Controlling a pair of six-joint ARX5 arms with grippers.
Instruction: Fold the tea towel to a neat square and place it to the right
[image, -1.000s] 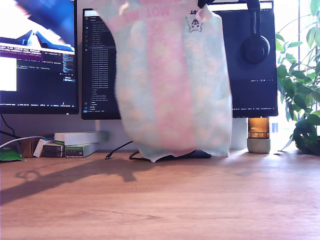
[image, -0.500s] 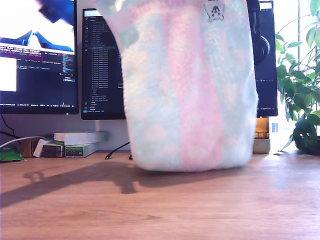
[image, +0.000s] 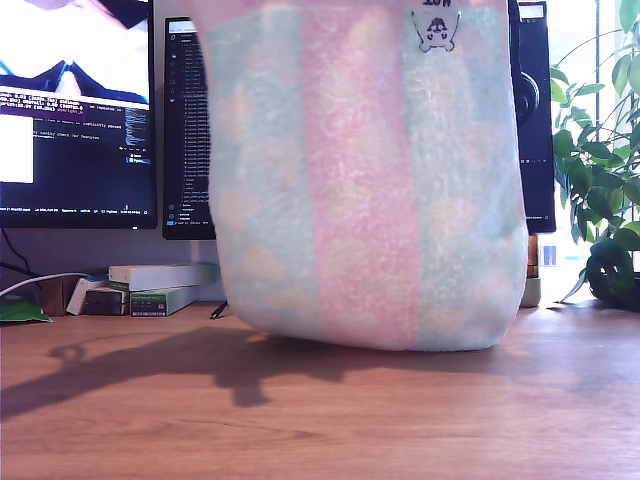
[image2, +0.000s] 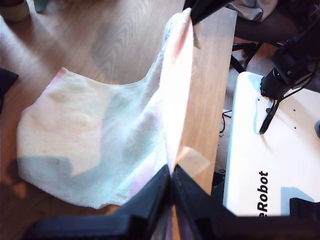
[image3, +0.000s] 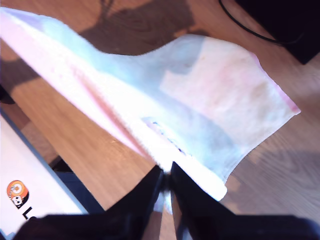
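The tea towel (image: 365, 180) is hanging in front of the monitors (image: 75, 110) in the exterior view, its upper edge running out of frame and its lower fold sagging down to the wooden desk (image: 320, 420). A pink band is running down its middle between mint-green bands, and a small dark printed figure (image: 436, 30) is showing near the top at the exterior view's right.

My first gripper (image2: 171, 176) is clenching one corner of the tea towel (image2: 100, 145): the jaws are pressing together on the cloth edge, and the cloth is stretching taut away from them toward a second dark tool tip far off, while the rest is draping down onto the desk (image2: 100, 35).

My second gripper (image3: 166, 176) is likewise pinching a corner of the tea towel (image3: 200, 95), jaws closed on the hem, with the cloth spreading away from the jaws and dropping toward the desk (image3: 280, 165).

Neither gripper is appearing in the exterior view. A potted plant (image: 605, 150) is standing at that view's right, and small boxes (image: 150, 288) are lying beneath the monitors.
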